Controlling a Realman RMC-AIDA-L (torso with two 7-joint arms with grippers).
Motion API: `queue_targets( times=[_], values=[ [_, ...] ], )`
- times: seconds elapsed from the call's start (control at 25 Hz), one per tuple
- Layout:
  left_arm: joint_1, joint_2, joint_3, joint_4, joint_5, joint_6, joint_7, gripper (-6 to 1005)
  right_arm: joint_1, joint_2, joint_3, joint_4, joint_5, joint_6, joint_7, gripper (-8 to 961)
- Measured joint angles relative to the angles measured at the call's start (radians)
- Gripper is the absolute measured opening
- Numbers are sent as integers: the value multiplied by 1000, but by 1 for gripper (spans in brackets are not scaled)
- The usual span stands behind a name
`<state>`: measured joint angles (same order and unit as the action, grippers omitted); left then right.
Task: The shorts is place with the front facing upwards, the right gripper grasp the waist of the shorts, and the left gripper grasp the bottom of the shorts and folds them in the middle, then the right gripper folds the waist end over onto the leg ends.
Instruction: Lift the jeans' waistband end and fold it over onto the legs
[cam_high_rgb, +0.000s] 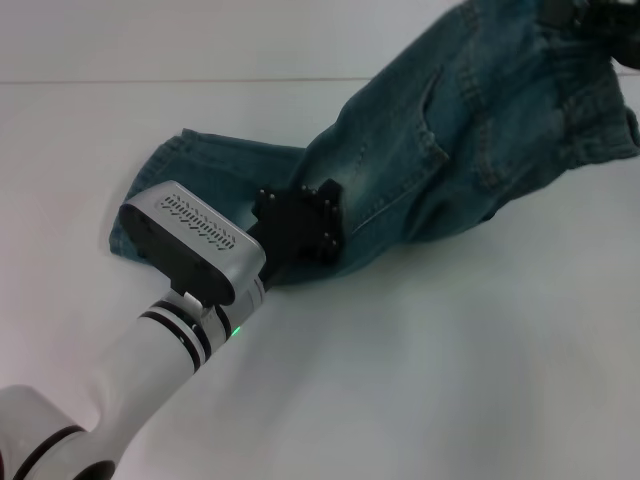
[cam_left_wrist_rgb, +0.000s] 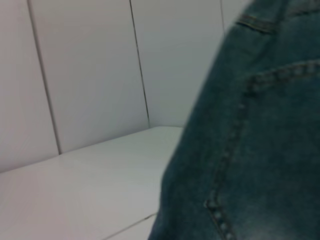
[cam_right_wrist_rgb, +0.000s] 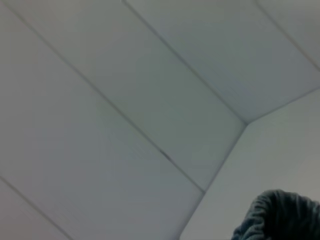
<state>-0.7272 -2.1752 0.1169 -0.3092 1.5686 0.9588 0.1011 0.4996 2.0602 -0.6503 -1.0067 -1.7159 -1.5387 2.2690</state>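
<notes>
Nearest you, the left gripper (cam_high_rgb: 300, 225) is held a little above the table (cam_high_rgb: 450, 380), black body pressed onto the lower edge of the shorts (cam_high_rgb: 440, 150). It looks clamped on denim near the bottom of the shorts (cam_high_rgb: 150, 205), but you can't see the fingertips, so how far they are apart can't be told. Its wrist view is filled on the right side with denim and a stitched seam right up against the camera, so cloth is at or in the jaws.

Out from that gripper, the shorts run diagonally away toward the far right. One leg lies flat on the table just behind the left gripper; the other layer rises off the surface. Likely reason: both ends are held so the fabric can swing over along its middle.

Farthest, the right gripper (cam_high_rgb: 590, 12) is only a dark shape at the top corner, over the raised waist (cam_high_rgb: 590, 130). The ruffled band hangs just below it, which suggests it's carrying that end. Fingers hidden, but closed on the waistband. The right wrist view catches only a bit of gathered waistband.
</notes>
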Motion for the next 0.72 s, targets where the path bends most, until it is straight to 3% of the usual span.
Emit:
queue_targets(
  times=[0.32,0.36,0.72],
  values=[
    [2,0,-3,-55,56,5,1,1,237,10,-76,20,-171,99,9,133],
    [2,0,-3,-58,57,6,1,1,292,12,-103,53,-210,132,6,134],
    [17,0,-2,-77,61,12,1,0,434,6,-261,215,-256,261,-37,142]
  ],
)
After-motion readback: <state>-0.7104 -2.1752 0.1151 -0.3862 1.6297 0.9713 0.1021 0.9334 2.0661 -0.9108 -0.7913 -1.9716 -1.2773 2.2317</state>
